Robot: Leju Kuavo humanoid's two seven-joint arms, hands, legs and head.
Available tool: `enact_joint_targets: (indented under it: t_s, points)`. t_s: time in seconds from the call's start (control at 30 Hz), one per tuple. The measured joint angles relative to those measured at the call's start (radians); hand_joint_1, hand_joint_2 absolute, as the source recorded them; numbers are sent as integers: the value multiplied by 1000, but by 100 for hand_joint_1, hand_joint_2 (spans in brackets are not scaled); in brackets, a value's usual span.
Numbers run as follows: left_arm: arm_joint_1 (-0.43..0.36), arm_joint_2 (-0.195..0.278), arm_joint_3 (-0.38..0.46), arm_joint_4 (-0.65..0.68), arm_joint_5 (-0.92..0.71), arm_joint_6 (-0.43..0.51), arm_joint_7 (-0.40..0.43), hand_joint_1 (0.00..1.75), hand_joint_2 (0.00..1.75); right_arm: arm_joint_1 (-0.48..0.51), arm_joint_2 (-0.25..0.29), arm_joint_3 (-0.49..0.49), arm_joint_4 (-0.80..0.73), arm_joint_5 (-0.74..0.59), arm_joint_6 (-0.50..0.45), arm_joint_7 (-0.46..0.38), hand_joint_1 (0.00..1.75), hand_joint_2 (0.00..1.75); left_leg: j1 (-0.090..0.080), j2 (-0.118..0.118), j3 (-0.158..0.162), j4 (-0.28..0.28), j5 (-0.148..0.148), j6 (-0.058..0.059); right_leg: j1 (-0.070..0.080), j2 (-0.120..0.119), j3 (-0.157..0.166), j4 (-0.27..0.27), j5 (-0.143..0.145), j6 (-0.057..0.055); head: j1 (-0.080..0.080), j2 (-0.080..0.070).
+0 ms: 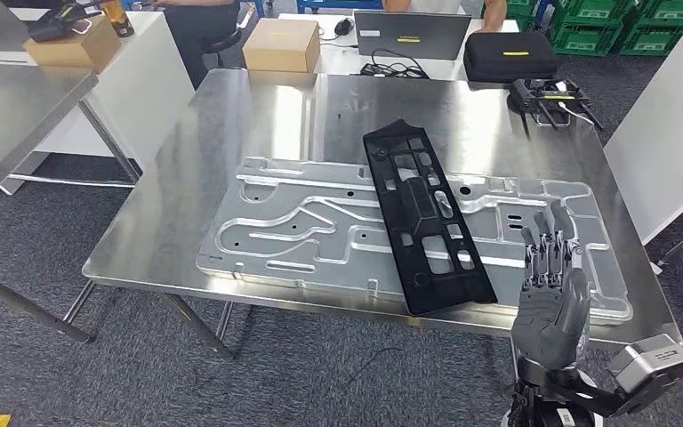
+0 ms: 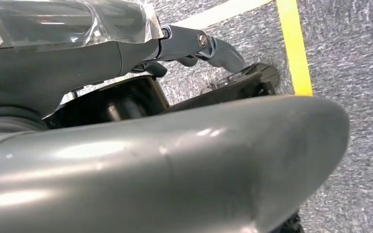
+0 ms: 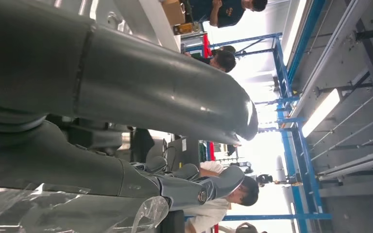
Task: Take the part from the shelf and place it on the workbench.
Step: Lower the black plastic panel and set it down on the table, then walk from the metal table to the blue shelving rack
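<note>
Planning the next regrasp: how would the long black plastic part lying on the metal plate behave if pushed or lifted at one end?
The black plastic part is long, thin and full of cutouts, so it probably flexes somewhat and is light. Resting on the smooth stamped metal plate, it would likely slide or pivot easily. Flat, so it shouldn't roll.

Left hand (image 2: 175, 160) fingers mostly behind its own thumb; people (image 1: 204, 13) cropped at top edge.

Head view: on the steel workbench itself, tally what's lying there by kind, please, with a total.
Black plastic frame part: 1
Silver stamped metal panel: 1
Small black device with cables, far right corner: 1
Total: 3

The right hand hovers over the workbench edge, holding nothing.
</note>
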Motion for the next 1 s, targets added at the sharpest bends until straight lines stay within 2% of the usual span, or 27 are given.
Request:
enact_joint_targets:
  t_s: [0.03, 0.07, 0.1, 0.13, 0.17, 0.2, 0.23, 0.27, 0.33, 0.37, 0.4, 0.43, 0.5, 0.53, 0.57, 0.6, 0.67, 0.7, 0.73, 0.77, 0.8, 0.83, 0.87, 0.9, 0.93, 0.97, 1.0]
  points:
    - [0, 1, 0, 0, 0, 0, 3, 0, 0, -1, 2, 4, 3, -4, 2, -1, 0, 0, 3, 0, -8, 13, -15, -5, 1, -3, -10, 2, 9, -13, 0, 0]
    - [0, 2, 0, 0, 0, 0, 5, 0, 0, -1, 3, 8, 6, -7, 4, -1, 0, 0, 5, -1, -21, 45, -50, -11, 2, -6, -22, 2, 20, -25, -1, 0]
    - [0, 2, 0, 0, 1, 0, 6, 0, 0, -2, 5, 11, 9, -10, 6, -2, 0, 0, 6, -1, -38, 98, -102, -16, 3, -8, -36, 2, 31, -34, -1, 0]
    - [0, 3, 0, 0, 1, 0, 7, 0, 0, -3, 7, 14, 11, -12, 8, -2, 0, 0, 7, -1, -57, 167, -158, -20, 4, -8, -51, 2, 43, -39, -1, 0]
    - [1, 3, 0, 0, 1, 0, 7, 0, 0, -3, 8, 18, 14, -12, 9, -3, 0, 0, 7, -1, -70, 237, -199, -21, 7, -8, -67, 2, 56, -42, -1, 0]
    - [2, 4, 0, 0, 1, 0, 8, 0, 0, -3, 10, 21, 17, -13, 10, -3, 0, 0, 6, -1, -75, 289, -218, -20, 10, -7, -83, 3, 67, -43, -1, 0]
    - [3, 4, 0, 0, 2, -1, 10, 0, 0, -3, 11, 25, 20, -13, 11, -3, 0, 0, 4, -1, -64, 310, -214, -15, 14, -7, -98, 3, 79, -45, -1, 0]
    - [4, 4, 0, 0, 2, -2, 12, 0, 0, -4, 13, 28, 23, -13, 13, -3, 0, 0, 1, -1, -36, 293, -193, -6, 19, -7, -114, 3, 91, -45, 0, 0]
    - [7, 5, 0, 0, 8, -7, 19, 0, 0, -9, 17, 35, 27, -15, 15, -3, 0, 0, -11, -2, 68, 163, -154, 23, 26, -6, -140, 3, 115, -46, 0, 0]
    - [7, 7, 0, 0, 14, -10, 22, 0, 0, -13, 20, 39, 30, -16, 16, -3, 0, 0, -20, -1, 127, 75, -154, 38, 29, -7, -149, 3, 125, -44, 0, 0]
    - [7, 8, 0, 0, 21, -13, 25, 0, 0, -18, 23, 43, 33, -17, 17, -3, 0, 0, -27, 0, 168, 11, -159, 48, 28, -11, -153, 0, 136, -40, 0, 0]
    - [6, 9, 0, 0, 27, -15, 27, 0, 0, -22, 27, 48, 36, -19, 19, -3, 0, 0, -33, 2, 191, -30, -164, 55, 25, -15, -153, -4, 146, -34, 0, 0]
    - [7, 9, 0, 0, 36, -18, 30, 0, 0, -30, 32, 58, 43, -21, 23, -3, 0, 0, -36, 3, 186, -53, -144, 61, 20, -21, -152, -16, 166, -20, 0, 0]
    - [7, 9, 0, 0, 40, -19, 31, 0, 0, -35, 35, 63, 47, -22, 26, -3, 0, 0, -35, 2, 179, -64, -125, 65, 19, -19, -156, -14, 158, -14, -1, 0]
    - [8, 10, 1, 0, 45, -20, 32, 0, 0, -40, 38, 68, 52, -23, 29, -2, 0, 0, -32, 1, 169, -74, -107, 67, 20, -16, -163, 2, 131, -9, 0, 0]
    - [8, 10, 2, 0, 50, -23, 32, 0, 0, -48, 41, 74, 58, -25, 33, -1, 0, 0, -29, 0, 157, -81, -87, 67, 20, -11, -174, 39, 82, -5, 0, 0]
    - [9, 11, 3, 0, 58, -32, 32, 0, 0, -71, 49, 92, 75, -28, 41, 5, 0, 0, -29, 1, 124, -81, -59, 66, 19, -7, -200, 161, -25, 3, 2, 0]
    - [10, 11, 4, 0, 59, -38, 34, 0, 0, -85, 54, 103, 86, -28, 44, 9, 0, 0, -29, 3, 106, -79, -45, 64, 18, -7, -207, 223, -49, 7, 3, 0]
    - [9, 11, 4, 0, 58, -43, 36, 0, 0, -100, 61, 116, 97, -26, 45, 14, 0, 0, -29, 5, 88, -76, -31, 63, 18, -7, -203, 263, -43, 11, 3, 0]
    - [9, 11, 4, 0, 56, -47, 39, 0, 0, -114, 68, 129, 106, -23, 46, 19, 0, 0, -29, 7, 68, -72, -18, 61, 17, -7, -185, 273, -15, 13, 3, 0]
    - [9, 11, 4, 0, 54, -50, 41, 0, 0, -127, 74, 141, 114, -18, 46, 25, 0, 0, -29, 9, 49, -67, -5, 58, 17, -7, -149, 248, 20, 14, 3, 0]
    - [9, 11, 4, 0, 51, -50, 42, 0, 0, -140, 78, 151, 120, -13, 45, 30, 0, 0, -29, 9, 31, -60, 5, 55, 16, -7, -94, 187, 38, 13, 3, 0]
    - [9, 11, 4, 0, 50, -49, 39, 0, 0, -151, 82, 161, 124, -6, 42, 37, 0, 0, -30, 7, 17, -51, 13, 52, 18, -6, -32, 104, 34, 9, 3, 0]
    - [8, 11, 4, 0, 50, -46, 32, 0, 0, -160, 84, 168, 128, 6, 37, 47, 0, 0, -32, 6, 7, -43, 19, 48, 20, -5, 19, 30, 16, 2, 3, 0]
    - [8, 11, 4, 0, 50, -41, 21, 0, 0, -167, 86, 175, 130, 22, 29, 59, 0, 0, -33, 4, 0, -38, 25, 43, 23, -4, 53, -25, -5, -6, 2, 0]
    - [9, 11, 4, 0, 52, -33, 7, 0, 0, -171, 87, 181, 132, 43, 21, 72, 0, 0, -33, 2, -3, -36, 31, 37, 27, -6, 67, -52, -16, -16, 2, 0]
    - [10, 11, 4, 0, 53, -25, -7, 0, 0, -173, 88, 186, 134, 64, 13, 84, 0, 0, -31, 0, -6, -37, 38, 32, 26, -10, 65, -56, -14, -26, 1, 0]
